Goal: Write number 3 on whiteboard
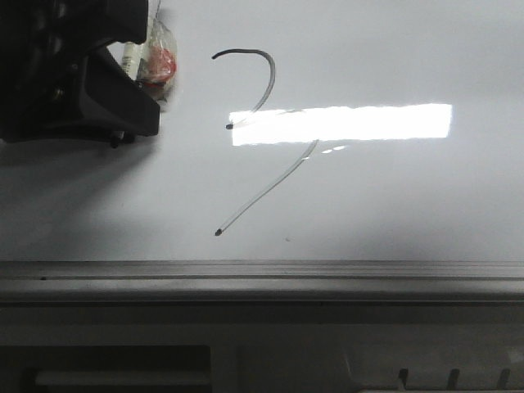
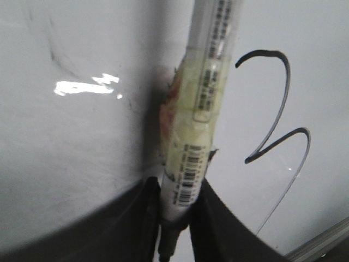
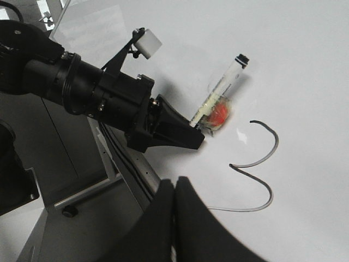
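Here, in the front view, we find the left gripper point(image 1: 123, 98) at the far left, its dark fingers pinching a marker point(image 1: 135, 57) wrapped in tape with a red patch. We see the same grip in the left wrist view: the two fingers point(image 2: 136, 218) close on the marker point(image 2: 196, 120) near its barcoded end, and the barrel runs away from them over the whiteboard point(image 2: 71, 142). Whether the tip touches the board we cannot tell.

Just to the right of this gripper, apart from it, lies the 3 point(image 1: 262, 90), drawn in thin dark line on the whiteboard point(image 1: 409, 205). Its hooked upper curve starts near the marker, bends down to a dot at the glare, and a long tail slants down-left to a second dot. In the right wrist view we see the left gripper point(image 3: 185, 139) beside the 3 point(image 3: 256, 164), the marker point(image 3: 223, 93) pointing away across the board.

The right gripper point(image 3: 175, 196) shows only in its own view, its fingers pressed together on nothing, near the 3's tail.
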{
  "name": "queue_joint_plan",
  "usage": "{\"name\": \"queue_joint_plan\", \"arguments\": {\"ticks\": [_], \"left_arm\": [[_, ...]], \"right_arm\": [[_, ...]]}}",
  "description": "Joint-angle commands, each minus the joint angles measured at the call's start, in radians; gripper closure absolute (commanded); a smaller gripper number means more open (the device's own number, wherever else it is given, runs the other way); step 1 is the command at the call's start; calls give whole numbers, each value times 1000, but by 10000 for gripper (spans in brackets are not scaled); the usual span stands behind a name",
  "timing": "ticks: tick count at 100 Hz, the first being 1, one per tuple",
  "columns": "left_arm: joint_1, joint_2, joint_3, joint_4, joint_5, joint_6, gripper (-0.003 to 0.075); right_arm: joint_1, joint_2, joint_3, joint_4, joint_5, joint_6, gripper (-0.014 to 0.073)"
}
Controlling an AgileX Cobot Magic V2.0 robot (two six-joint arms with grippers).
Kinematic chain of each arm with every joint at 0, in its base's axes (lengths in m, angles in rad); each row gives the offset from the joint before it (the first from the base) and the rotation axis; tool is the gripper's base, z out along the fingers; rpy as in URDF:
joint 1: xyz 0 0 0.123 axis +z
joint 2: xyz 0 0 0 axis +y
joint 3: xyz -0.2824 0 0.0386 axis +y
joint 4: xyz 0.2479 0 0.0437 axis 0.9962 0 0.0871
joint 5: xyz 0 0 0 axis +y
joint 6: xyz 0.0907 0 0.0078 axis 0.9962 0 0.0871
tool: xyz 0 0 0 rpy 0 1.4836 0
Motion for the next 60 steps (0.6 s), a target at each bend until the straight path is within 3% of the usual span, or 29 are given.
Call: {"name": "queue_joint_plan", "arguments": {"ticks": [1,8,15,43,60], "left_arm": [[7,15,-13,-11,-126,1,470],[7,15,-13,-22,-141,1,369],[7,15,-13,-29,-150,1,320],[7,-25,-17,-37,-168,1,310],[4,-255,-17,-35,-90,8,312]], "right_arm": [[-5,-5,-28,33,-52,3,652],[-5,-5,-28,33,-52,3,652],[-5,-5,-28,33,-52,3,652],[-5,-14,-28,26,-52,3,655],[-5,-105,3,-71,-74,3,655]]}}
